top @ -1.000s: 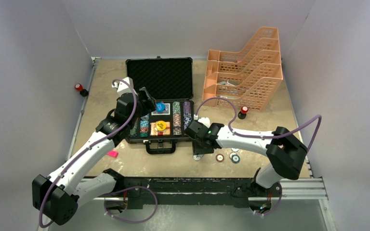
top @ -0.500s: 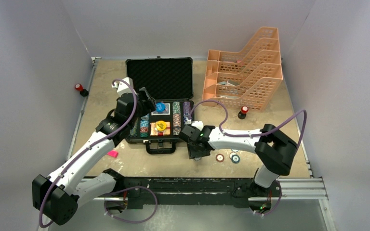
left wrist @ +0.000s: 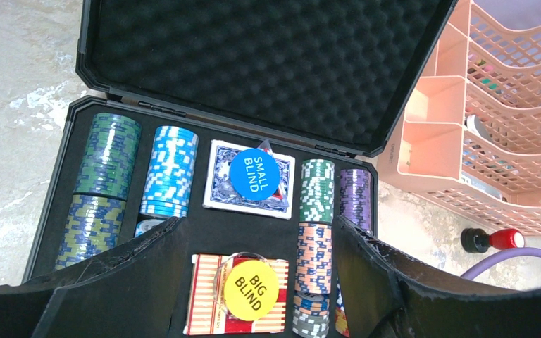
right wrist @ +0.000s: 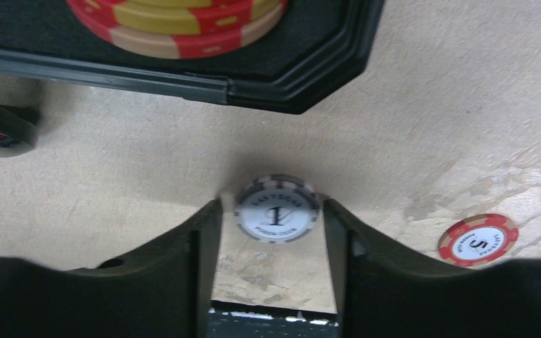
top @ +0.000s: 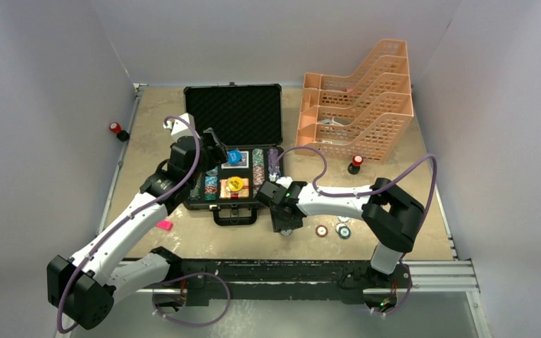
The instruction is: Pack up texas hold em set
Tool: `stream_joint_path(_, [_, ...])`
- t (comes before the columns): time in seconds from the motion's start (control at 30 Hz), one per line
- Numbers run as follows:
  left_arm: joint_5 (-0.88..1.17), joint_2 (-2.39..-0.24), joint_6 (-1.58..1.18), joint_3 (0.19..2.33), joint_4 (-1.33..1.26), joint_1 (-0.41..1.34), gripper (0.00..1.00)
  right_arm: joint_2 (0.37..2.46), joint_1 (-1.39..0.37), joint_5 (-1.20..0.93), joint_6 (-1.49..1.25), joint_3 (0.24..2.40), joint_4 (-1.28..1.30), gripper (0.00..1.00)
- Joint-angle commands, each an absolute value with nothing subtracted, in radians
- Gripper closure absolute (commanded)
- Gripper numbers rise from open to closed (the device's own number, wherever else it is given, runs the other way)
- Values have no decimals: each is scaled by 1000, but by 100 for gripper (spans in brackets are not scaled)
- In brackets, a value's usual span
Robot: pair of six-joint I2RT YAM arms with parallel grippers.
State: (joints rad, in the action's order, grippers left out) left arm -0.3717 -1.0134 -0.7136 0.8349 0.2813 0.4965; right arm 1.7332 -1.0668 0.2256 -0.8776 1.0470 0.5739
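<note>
The black briefcase (top: pixel 234 113) lies open, its foam lid (left wrist: pixel 253 63) raised. Rows of poker chips (left wrist: pixel 169 172) fill it. A blue card deck (left wrist: pixel 218 193) carries the blue SMALL BLIND button (left wrist: pixel 253 172), and a red deck (left wrist: pixel 204 310) carries the yellow BIG BLIND button (left wrist: pixel 252 289). My left gripper (left wrist: pixel 257 225) hovers open over the tray with nothing between its fingers. My right gripper (right wrist: pixel 271 204) is low at the case's front right corner (right wrist: pixel 303 91), closed on a white "1" chip (right wrist: pixel 276 211) that sits tilted between its fingertips. Four loose chips (top: pixel 321 230) lie on the table to its right.
A peach lattice rack (top: pixel 356 98) stands at the back right, with a red-capped knob (top: pixel 356 163) in front of it. Another knob (top: pixel 116 129) sits at the far left. A pink marker (top: pixel 164 225) lies front left. The case handle (top: pixel 236 216) sticks out towards me.
My right arm has come down a little, the white chip between its fingers. The left arm has not moved.
</note>
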Motion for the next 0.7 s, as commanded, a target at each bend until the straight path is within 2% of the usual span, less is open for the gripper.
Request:
stream_joint_path(0.0, [-402,-992,-690,837,293,489,27,1812,-1072,217,-927,1014,619,60])
stream_joint_path(0.07, [-401,-982,-677,837,298,489,28,1814,-1072,226,-943,1011,633,66])
stream_joint_path(0.2, [-381,-972,-662,831,299,489,28,1765,-1069,270,-954,1025,650,68])
stream_joint_path(0.43, [-245,-998,-637,839,305,491,26,1587,-1035,315,-969,1045,634,69])
stream_joint_path(0.67, [-40,-996,-644,776,208,491,28,1434,-982,281,-970,1046,602,68])
